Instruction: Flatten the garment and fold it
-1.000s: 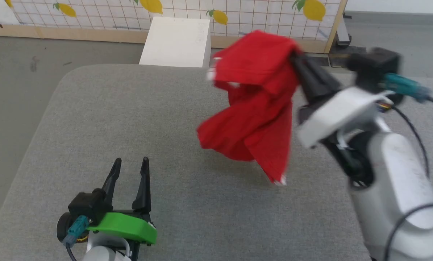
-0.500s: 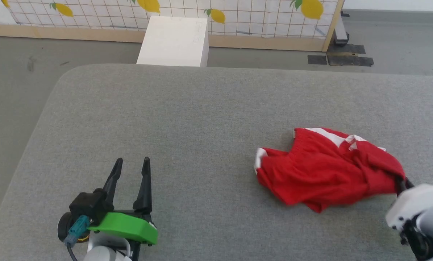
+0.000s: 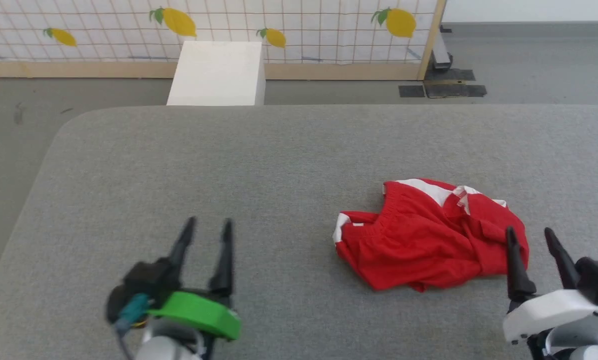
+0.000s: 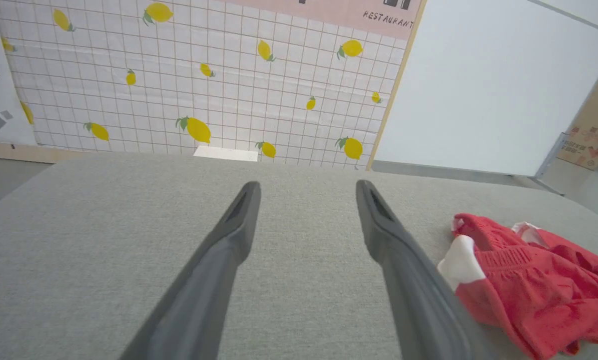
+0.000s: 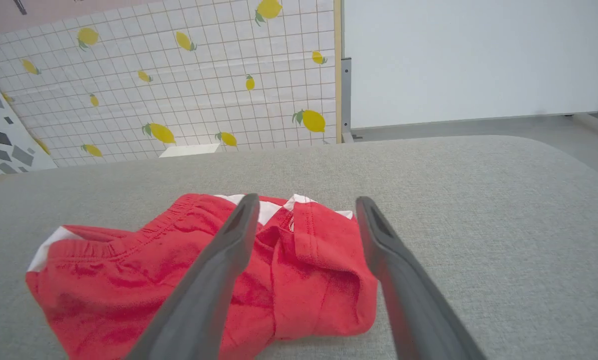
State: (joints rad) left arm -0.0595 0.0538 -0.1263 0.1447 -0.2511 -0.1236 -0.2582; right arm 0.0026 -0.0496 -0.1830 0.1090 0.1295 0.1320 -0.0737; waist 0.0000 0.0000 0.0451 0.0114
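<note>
Shorts (image 3: 429, 237) lie crumpled just ahead of the right gripper (image 3: 529, 231), fingers spread and empty; left gripper (image 3: 209, 221), also spread, sits well apart.

cloth, fabric, plastic, wood

the garment (image 3: 419, 245) is thin red cloth, creased. the table top (image 3: 228, 160) is matt grey woven fabric, slightly rough. the left gripper (image 3: 209, 223) has matt dark fingers (image 3: 223, 260) and a smooth green plastic cover (image 3: 198, 315). the screen frame (image 3: 431, 40) looks wooden.
</note>
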